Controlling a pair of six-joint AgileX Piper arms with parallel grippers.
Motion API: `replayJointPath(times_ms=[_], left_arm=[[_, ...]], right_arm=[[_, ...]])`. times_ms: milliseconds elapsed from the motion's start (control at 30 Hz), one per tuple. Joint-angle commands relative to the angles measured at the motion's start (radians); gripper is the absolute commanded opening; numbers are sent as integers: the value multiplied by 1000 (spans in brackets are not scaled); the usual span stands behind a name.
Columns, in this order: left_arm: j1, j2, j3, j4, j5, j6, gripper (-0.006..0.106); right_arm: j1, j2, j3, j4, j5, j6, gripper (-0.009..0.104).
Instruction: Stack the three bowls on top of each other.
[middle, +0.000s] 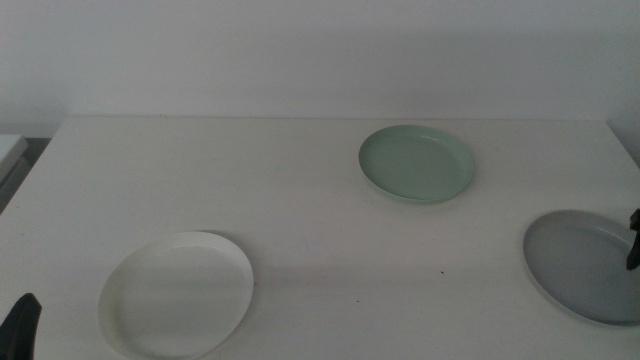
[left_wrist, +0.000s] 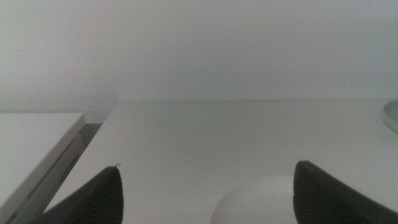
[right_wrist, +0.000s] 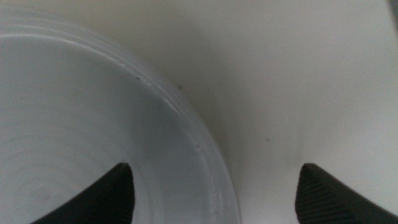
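smooth matte white table (middle: 300, 190), three shallow round low-rimmed bowls lying apart, white bowl (middle: 176, 295) front left, grey bowl (middle: 585, 265) right edge, mint green bowl (middle: 417, 163) at back, right gripper (right_wrist: 214, 196) spread wide over grey rim, left gripper (left_wrist: 205, 199) wide near white bowl

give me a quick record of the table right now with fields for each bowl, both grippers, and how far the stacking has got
white bowl: near left of table, alone
mint green bowl: far, right of centre, alone
grey bowl: near right edge, alone
left gripper: open, raised beside the white bowl, holding nothing
right gripper: open, jaws straddling the grey bowl's rim
stacking: not begun, all three bowls apart
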Motion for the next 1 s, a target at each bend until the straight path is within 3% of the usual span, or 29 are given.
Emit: replayJointPath(times_ms=[0, 267, 500, 667, 767, 967], left_arm=[[-7, -3, 0, -2, -14, 0, 94], [-7, -3, 0, -2, -14, 0, 94], [-7, -3, 0, -2, -14, 0, 94], [-7, -3, 0, -2, -14, 0, 94], [-7, -3, 0, -2, -14, 0, 94], [-7, -3, 0, -2, -14, 0, 94]], right_arm=[[-9, 29, -9, -7, -17, -8, 64], [-10, 91, -10, -13, -21, -7, 43], [-10, 93, -10, -35, -14, -7, -2], [-9, 55, -10, -50, 49, -7, -3], [13, -34, -17, -17, 76, -9, -3], [185, -175, -130, 219, 151, -71, -3]])
